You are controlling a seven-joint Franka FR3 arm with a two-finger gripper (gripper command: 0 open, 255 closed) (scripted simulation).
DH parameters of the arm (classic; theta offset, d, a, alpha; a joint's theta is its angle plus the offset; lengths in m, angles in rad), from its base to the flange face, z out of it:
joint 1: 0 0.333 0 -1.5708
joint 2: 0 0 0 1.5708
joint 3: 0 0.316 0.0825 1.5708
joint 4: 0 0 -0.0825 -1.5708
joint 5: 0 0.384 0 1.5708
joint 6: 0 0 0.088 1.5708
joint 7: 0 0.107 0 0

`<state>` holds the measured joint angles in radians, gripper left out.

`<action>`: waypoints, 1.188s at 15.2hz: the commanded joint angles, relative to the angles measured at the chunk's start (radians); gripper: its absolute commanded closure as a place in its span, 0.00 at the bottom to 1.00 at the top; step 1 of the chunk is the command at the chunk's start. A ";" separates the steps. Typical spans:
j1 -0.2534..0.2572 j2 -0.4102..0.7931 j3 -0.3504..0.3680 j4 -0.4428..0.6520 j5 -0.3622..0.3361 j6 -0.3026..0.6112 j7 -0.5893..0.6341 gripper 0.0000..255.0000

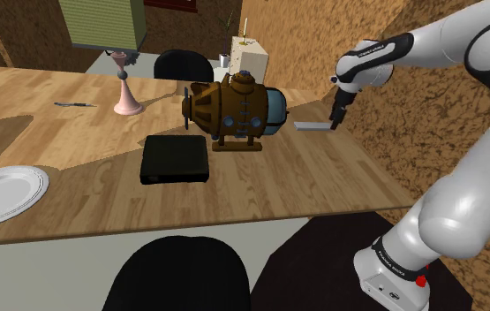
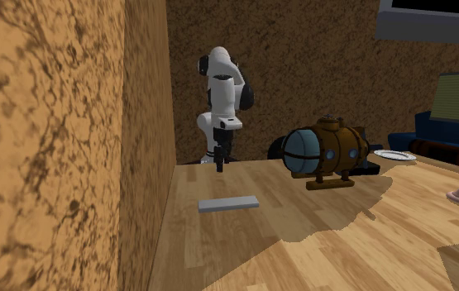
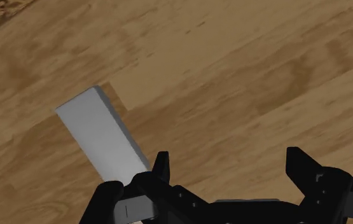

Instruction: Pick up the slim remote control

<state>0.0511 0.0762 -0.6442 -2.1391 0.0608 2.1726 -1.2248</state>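
shoulder view: the slim remote control lies flat on the wooden counter. it is a plain grey slab near the counter's far right edge, just right of the brown and blue submarine model but apart from it. my gripper hangs at the remote's right end, pointing down, close above it. a black box and a white plate sit well off to the left, out of my way.

second exterior view: from across the counter i see the remote lying alone on bare wood, close to the rough brown wall. the gripper hangs beyond it, toward the stand. i cannot tell whether its tips touch the wood.

wrist view: the gripper is open. its fingers stand well apart with only bare counter between them. the remote sits off to the side, its near end just by one finger and outside the gap, so nothing is held.

my judgement: the remote looks light, stiff and smooth, a thin low slab, so it could slide or pivot if one finger touches it first. i would first shift and turn the gripper so the long sides face the pads. then i would take it across the narrow width, near the middle of its length, with the fingers down close to the wood.
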 commanded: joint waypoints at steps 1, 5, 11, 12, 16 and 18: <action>-0.019 0.090 0.003 0.059 0.065 0.021 -0.110 0.00; -0.087 0.263 0.048 0.212 0.172 0.028 -0.284 0.00; -0.167 0.431 0.114 0.374 0.249 0.036 -0.419 0.00; -0.169 0.439 0.117 0.371 0.254 0.046 -0.422 0.00; -0.178 0.470 0.131 0.361 0.273 0.085 -0.434 0.00; -0.179 0.474 0.133 0.360 0.276 0.090 -0.435 0.00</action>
<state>-0.1277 0.5474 -0.5131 -1.7775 0.3349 2.2578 -1.6590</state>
